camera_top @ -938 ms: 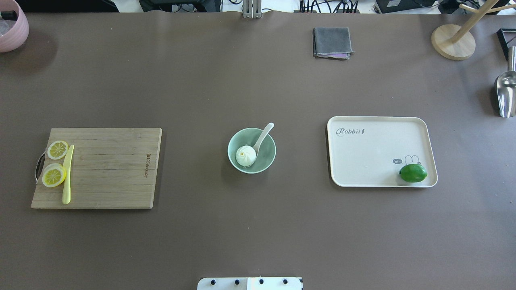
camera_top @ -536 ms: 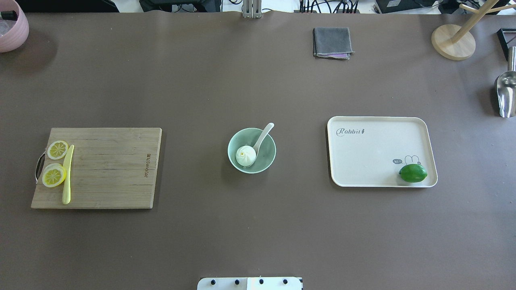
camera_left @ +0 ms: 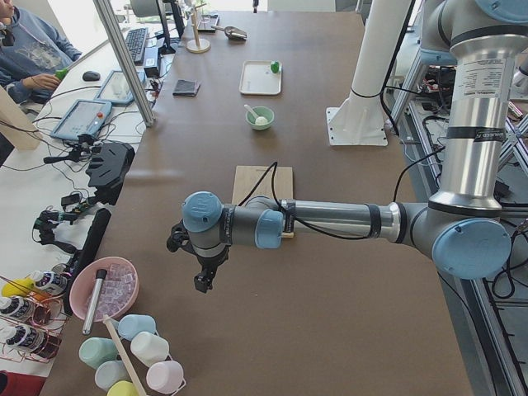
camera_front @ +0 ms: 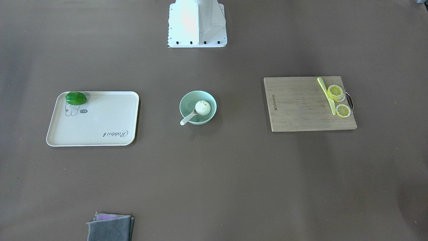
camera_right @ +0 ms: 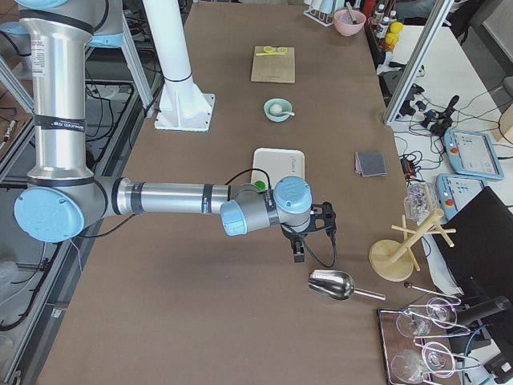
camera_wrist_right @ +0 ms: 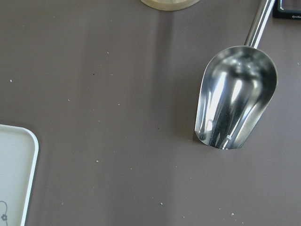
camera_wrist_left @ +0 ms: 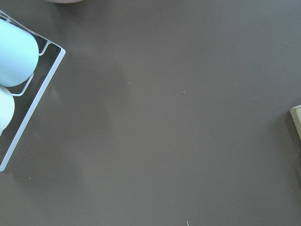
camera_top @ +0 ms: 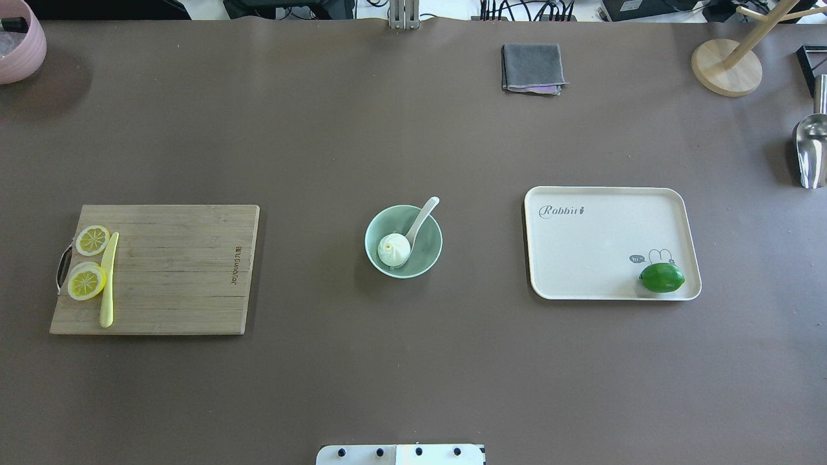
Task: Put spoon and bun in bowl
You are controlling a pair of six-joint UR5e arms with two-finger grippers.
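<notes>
One round mint-green bowl (camera_top: 431, 248). One glossy white soup spoon (camera_top: 421, 218). One white pleated steamed bun (camera_top: 393, 249). One rectangular wooden cutting board (camera_top: 174, 278). Three yellow lemon slices (camera_top: 92, 240), two of them overlapping. One slim pale-yellow knife (camera_top: 108, 281). One cream rectangular tray (camera_top: 594, 245). One green lime (camera_top: 661, 277). One folded grey cloth (camera_top: 532, 68). One shiny steel scoop (camera_wrist_right: 235, 108). One pink bowl (camera_top: 35, 55). One round-based wooden stand (camera_top: 727, 68). Pastel cups (camera_left: 136, 327): too crowded to count.
</notes>
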